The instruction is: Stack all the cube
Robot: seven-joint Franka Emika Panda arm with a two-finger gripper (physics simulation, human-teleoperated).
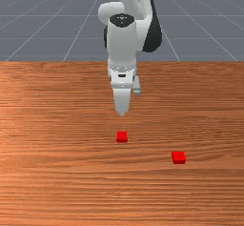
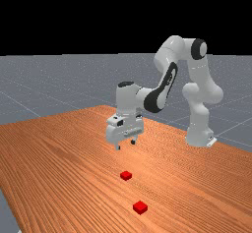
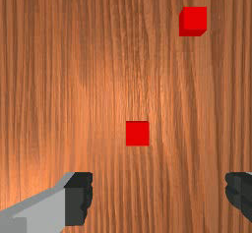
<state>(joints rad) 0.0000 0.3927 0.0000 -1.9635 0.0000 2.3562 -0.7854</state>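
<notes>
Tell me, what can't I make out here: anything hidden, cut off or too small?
- Undersides of the nearer red cube and farther red cube, as counted from the gripper: hidden in all views by the cubes themselves.
- Parts of the fingers: cut off by the wrist view's edges.
- Upper part of the arm: cut off by the front view's top edge.
- Rest of the table: cut off by the far view's edges.
</notes>
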